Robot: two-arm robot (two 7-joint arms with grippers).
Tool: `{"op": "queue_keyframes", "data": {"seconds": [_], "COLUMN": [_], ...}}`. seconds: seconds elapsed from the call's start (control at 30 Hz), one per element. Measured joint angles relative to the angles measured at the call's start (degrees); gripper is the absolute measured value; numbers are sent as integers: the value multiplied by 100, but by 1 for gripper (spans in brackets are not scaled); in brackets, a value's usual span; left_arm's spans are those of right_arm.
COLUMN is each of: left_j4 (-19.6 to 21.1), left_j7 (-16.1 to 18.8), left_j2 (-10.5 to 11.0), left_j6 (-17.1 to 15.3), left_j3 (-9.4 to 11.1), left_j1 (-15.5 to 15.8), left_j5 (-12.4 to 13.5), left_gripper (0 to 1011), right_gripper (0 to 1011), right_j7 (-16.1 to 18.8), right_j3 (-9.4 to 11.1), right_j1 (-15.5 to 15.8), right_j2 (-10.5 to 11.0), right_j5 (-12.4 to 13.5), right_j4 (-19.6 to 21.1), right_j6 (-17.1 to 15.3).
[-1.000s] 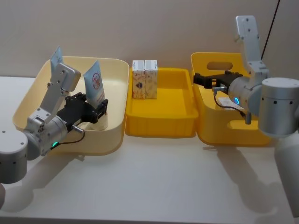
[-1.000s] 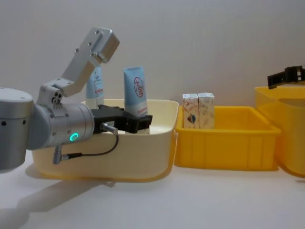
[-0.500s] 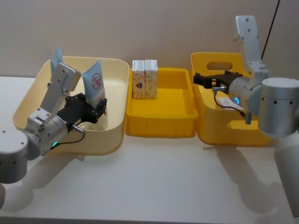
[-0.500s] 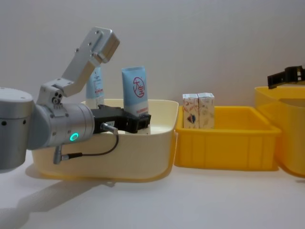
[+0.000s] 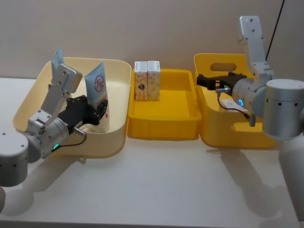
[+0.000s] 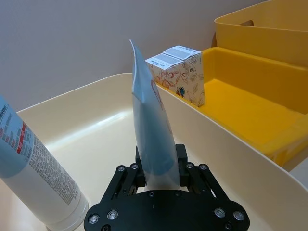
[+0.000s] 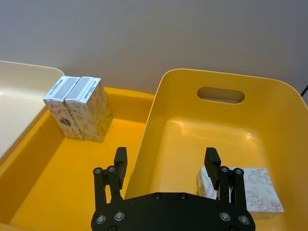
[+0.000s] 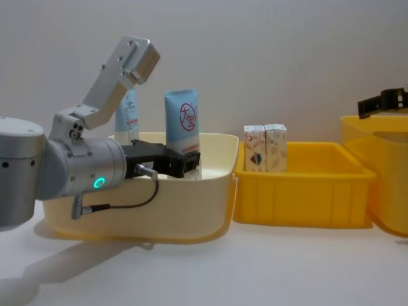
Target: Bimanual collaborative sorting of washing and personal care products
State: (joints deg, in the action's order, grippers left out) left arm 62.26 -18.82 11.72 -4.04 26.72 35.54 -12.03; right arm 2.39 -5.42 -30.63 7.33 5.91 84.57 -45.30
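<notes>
l fingers (image 6: 181, 159) clamp upright tube (image 6: 149, 130) betw them; r fingers (image 7: 120, 163) spread wide, holding nothing, carton (image 7: 252, 190) just beyond one.

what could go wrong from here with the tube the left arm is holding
The left gripper pinches the tube low down, so it may tilt or slip as it lifts. It could also clip the cream bin wall, or knock the second tube leaning beside it.
</notes>
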Motion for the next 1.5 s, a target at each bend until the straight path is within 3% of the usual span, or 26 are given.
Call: {"op": "queue_keyframes", "data": {"seconds": [1.5], "left_j4": [0], "left_j7": [0], "left_j2": [0], "left_j6": [0], "left_j3": [0], "left_j1": [0], "left_j5": [1], "left_gripper": [353], "right_gripper": [1001], "right_j7": [0], "right_j3": [0], "right_j1": [0], "right_j2": [0], "right_j5": [0], "right_j4": [0], "right_j6": [0]}}
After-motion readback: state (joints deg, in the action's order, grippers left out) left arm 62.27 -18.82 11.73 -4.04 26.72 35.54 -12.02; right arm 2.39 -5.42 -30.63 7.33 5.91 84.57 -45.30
